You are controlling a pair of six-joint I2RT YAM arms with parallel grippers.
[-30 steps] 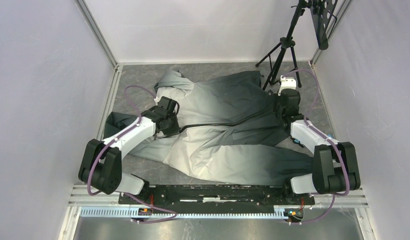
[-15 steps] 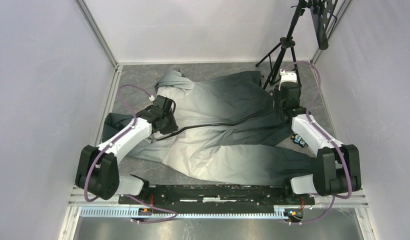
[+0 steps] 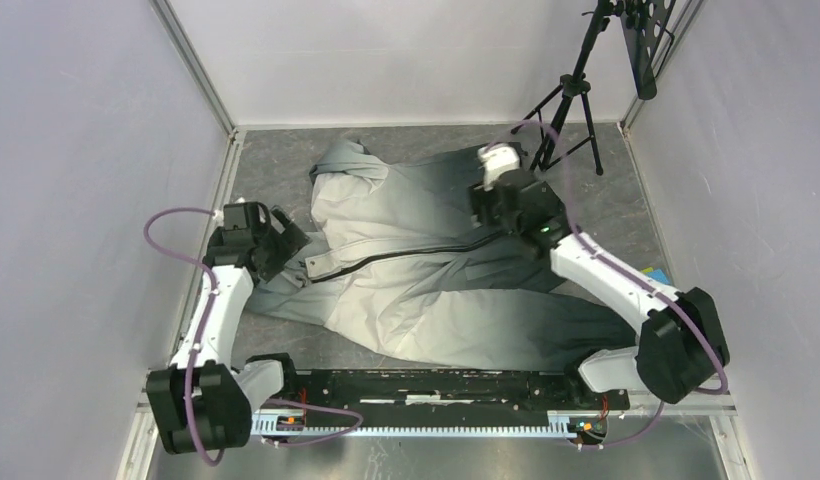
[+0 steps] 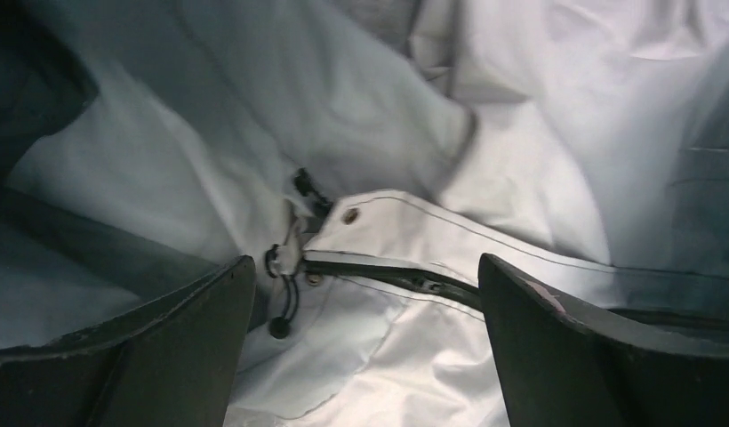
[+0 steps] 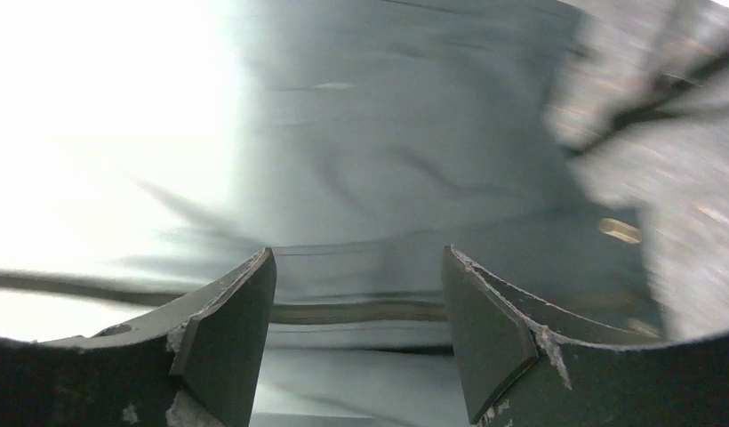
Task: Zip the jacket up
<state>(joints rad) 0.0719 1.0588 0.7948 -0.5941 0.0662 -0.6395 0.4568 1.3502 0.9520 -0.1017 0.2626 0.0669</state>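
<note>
A grey worktop [image 3: 276, 160] inside a white-walled enclosure, seen from above. The jacket [image 3: 426, 290] lies spread flat across most of it, pale grey toward the left edge and shading to charcoal toward the right edge. Its zipper [image 3: 416, 252] shows as a dark line running left to right through the middle. A tripod [image 3: 571, 95] stands at the far right corner.

The left claw [image 3: 286, 240] hangs near the left edge, just beside the jacket's pale end. Its jaws are spread wide and hold nothing. The right claw [image 3: 483, 208] hovers over the dark fabric toward the far right, jaws also well apart and holding nothing.

This looks like a gap between grips, with neither arm holding the garment. The next move probably calls for one claw to pin the fabric at one end while the other finds the zipper pull. No view shows the pull clearly.

The left wrist view shows what the overhead one cannot. Between the left claw [image 4: 365, 267] jaws lie the placket corner with a snap button [image 4: 349, 215], the zipper [image 4: 414, 280] beneath it and a dangling drawcord [image 4: 278, 311]. The right wrist view, blurred, shows the right claw [image 5: 356, 258] above a dark seam.
</note>
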